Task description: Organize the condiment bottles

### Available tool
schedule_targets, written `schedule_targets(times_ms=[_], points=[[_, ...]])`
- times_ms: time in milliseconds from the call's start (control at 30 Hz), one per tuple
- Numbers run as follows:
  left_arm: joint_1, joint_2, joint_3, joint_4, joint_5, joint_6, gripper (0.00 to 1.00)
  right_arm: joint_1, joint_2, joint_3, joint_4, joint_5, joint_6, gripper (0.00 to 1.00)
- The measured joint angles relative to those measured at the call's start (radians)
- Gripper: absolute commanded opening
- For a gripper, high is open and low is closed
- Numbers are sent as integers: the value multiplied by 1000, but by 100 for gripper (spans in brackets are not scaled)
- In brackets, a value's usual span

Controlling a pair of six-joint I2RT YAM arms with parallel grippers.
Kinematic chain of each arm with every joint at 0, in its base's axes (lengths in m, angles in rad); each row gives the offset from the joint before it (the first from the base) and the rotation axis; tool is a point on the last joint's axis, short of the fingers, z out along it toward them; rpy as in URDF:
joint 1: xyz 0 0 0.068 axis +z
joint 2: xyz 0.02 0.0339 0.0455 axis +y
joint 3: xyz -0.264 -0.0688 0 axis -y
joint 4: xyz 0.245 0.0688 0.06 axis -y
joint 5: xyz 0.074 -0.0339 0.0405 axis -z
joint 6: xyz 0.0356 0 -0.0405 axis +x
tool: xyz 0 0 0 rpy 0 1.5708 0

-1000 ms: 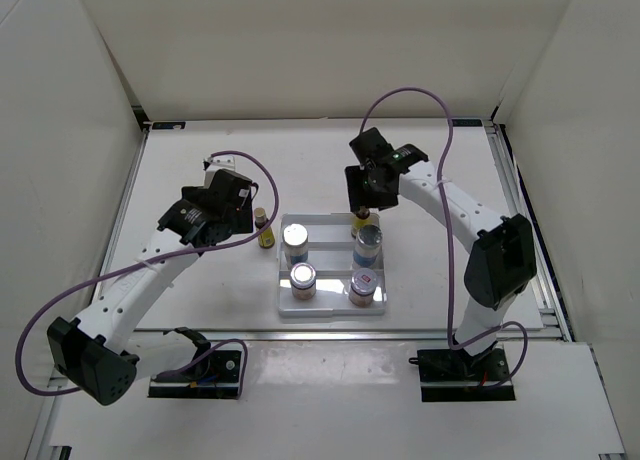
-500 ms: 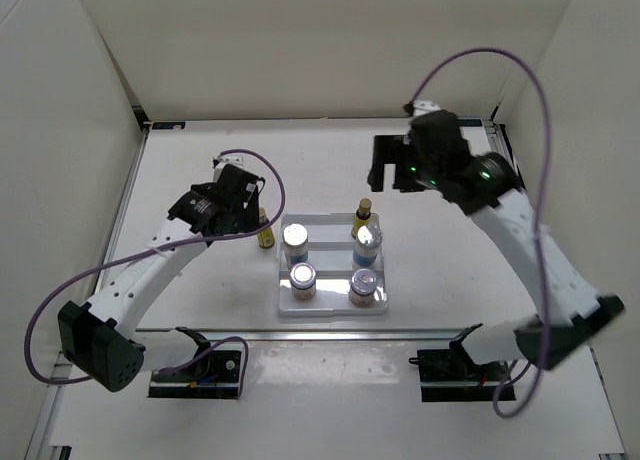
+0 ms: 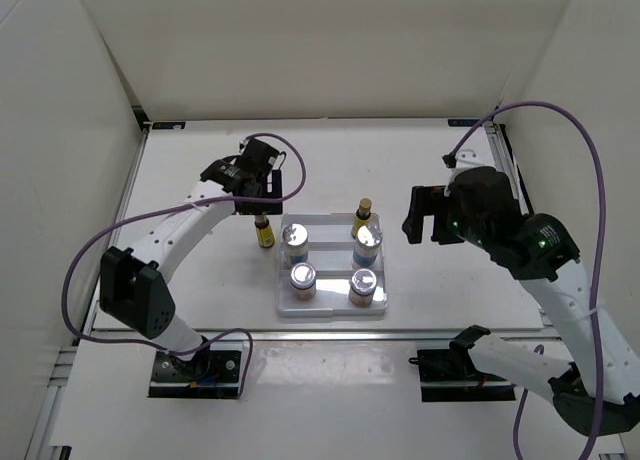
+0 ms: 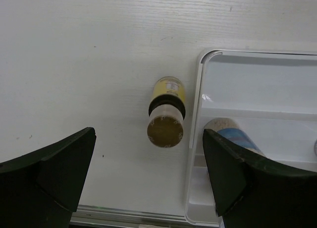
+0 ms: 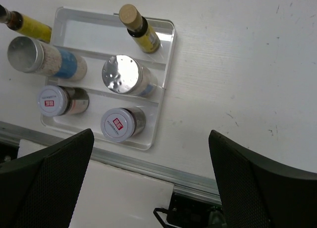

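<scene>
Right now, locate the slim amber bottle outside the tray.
Top view: the slim amber dark-capped bottle stands beside the white stepped tray's back-left corner, under the left tool.

First amber bottle, slim, on back step of tray, right side; second amber bottle outside, just left of tray; silver-lidded jars, blue-labelled, middle step; squat jars, red-marked lids, front step; all six upright.

White stepped tray toward the near edge of a white table, plain white walls around
</scene>
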Motion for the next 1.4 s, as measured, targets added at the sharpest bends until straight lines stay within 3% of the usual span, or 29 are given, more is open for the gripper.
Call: schedule_targets(times_ms=[300, 467, 633, 833, 1167, 1400], points=[[18, 77, 17, 19, 29, -26, 77, 0, -101, -34, -26, 16, -16, 100], [20, 81, 17, 34, 42, -41, 36, 0, -129, -34, -29, 25, -22, 100], [20, 79, 17, 36, 57, -46, 32, 0, -155, -35, -37, 50, -21, 100], [20, 34, 27, 9, 77, -50, 12, 0, -226, -40, -51, 68, -18, 100], [-68, -12, 252, 13, 85, -50, 11, 0, -231, -99, -58, 68, -14, 100], [-127, 110, 279, 21, 84, -54, 11, 0, -234, -100, -72, 68, -14, 100]])
